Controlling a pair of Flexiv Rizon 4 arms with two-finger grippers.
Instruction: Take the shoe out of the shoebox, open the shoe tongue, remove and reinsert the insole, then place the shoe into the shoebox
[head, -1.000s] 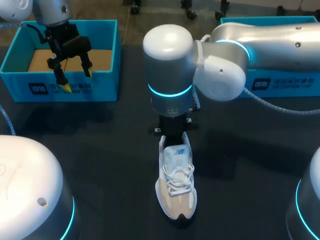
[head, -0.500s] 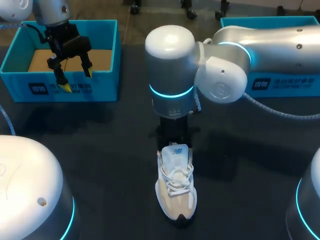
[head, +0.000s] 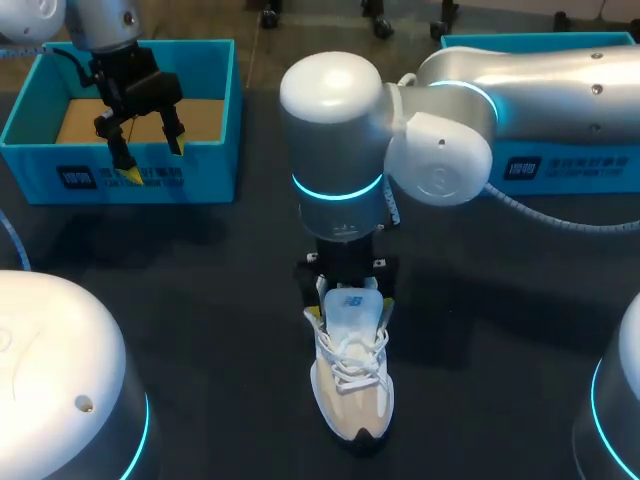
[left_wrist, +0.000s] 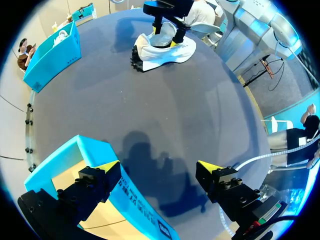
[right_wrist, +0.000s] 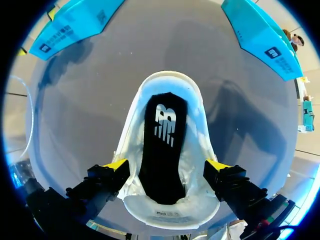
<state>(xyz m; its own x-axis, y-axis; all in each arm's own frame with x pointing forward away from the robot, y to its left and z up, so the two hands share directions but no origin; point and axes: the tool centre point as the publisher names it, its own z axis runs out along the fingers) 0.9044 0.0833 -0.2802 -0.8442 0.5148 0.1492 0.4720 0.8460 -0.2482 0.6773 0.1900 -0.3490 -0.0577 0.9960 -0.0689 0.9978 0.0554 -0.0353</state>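
- The white sneaker (head: 352, 375) is out of the blue shoebox (head: 200, 175). It stands on the dark table (head: 200, 300) at about 6 o'clock from the table's middle, toe toward 6 o'clock and heel toward 12.
- The right gripper (head: 350, 312) hangs over the shoe's mouth with its fingers spread, one yellow tip on each side of the collar. We cannot tell whether they touch the sides.
- In the right wrist view, the black insole (right_wrist: 162, 145) lies flat inside the shoe, between and ahead of the fingers. The tongue (right_wrist: 170, 212) is folded clear of the opening.
- We judge that the tongue is open and the step in hand is taking out the insole.
- The next move calls for narrowing the fingers so that they fit inside the collar, then lowering onto the insole's heel end and pinching its edge without catching the lining.
- The left gripper (head: 152, 155) hovers at 10 o'clock, over the shoebox's near wall, open and holding nothing.
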